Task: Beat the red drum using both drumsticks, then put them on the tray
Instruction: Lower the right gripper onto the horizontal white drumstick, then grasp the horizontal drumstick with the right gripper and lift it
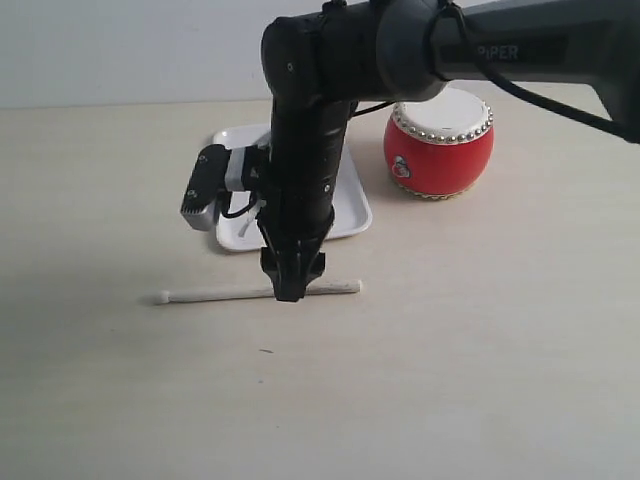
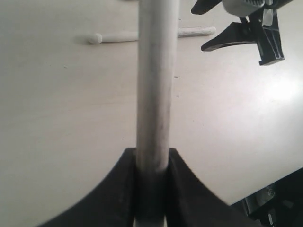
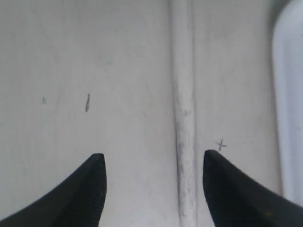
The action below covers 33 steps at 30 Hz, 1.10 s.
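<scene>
The red drum (image 1: 438,145) stands at the back right, and the white tray (image 1: 352,215) lies to its left. One drumstick (image 1: 215,295) lies flat on the table in front of the tray. My right gripper (image 1: 290,292) points straight down over it. In the right wrist view the right gripper (image 3: 152,157) is open, and the drumstick (image 3: 183,118) runs between the jaws without touching them. My left gripper (image 2: 151,153) is shut on the other drumstick (image 2: 154,85). In the exterior view the left gripper (image 1: 245,185) is out of the frame.
The right arm (image 1: 480,45) reaches in from the upper right across the drum and tray. The tray's rim (image 3: 289,94) shows just beside the right jaws. The left wrist view shows the lying drumstick (image 2: 113,36) and the right gripper's fingers (image 2: 227,40).
</scene>
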### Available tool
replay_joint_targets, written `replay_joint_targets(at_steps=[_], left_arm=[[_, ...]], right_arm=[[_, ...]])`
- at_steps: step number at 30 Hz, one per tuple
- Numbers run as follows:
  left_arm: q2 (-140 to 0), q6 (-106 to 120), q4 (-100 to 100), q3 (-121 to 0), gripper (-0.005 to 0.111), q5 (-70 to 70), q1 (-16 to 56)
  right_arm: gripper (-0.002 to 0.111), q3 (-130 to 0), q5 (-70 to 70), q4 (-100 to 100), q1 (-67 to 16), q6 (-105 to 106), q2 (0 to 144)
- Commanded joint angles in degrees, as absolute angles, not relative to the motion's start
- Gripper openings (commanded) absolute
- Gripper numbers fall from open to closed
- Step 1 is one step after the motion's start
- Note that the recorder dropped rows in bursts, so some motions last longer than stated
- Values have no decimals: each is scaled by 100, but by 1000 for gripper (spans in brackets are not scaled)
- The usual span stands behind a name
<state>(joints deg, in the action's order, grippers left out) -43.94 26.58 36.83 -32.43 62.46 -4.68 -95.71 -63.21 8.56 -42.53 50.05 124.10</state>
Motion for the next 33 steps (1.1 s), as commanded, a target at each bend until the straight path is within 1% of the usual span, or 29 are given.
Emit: replay_joint_targets(at_steps=[1,7,19,24,30,33], left_arm=[[-4364,2630,3670,-3282,0,6218,-483],[-4374,2616,3670,-3282,0,6217,-483],[-4374,2616,3670,-3282,0,6217,-483],[-4374,2616,3670,-3282,0,6217,-483],[-4374,2618,3665,-3282,0,6239,-458],[-4374,2618,3665,-3282,0,6239,-458]], right_arm=[[57,-9756,-6360,904,-4260,5115,12607],[51,-9756,-6358,732,-4260,5093,12851],[51,-9756,-6151,736,-4188,5086,13002],[45,-9756,-6012,752,-4188,5086,13044],[44,-9756,-6012,752,-4188,5086,13159],[38,-9756,-6012,752,-4188,5073,13159]])
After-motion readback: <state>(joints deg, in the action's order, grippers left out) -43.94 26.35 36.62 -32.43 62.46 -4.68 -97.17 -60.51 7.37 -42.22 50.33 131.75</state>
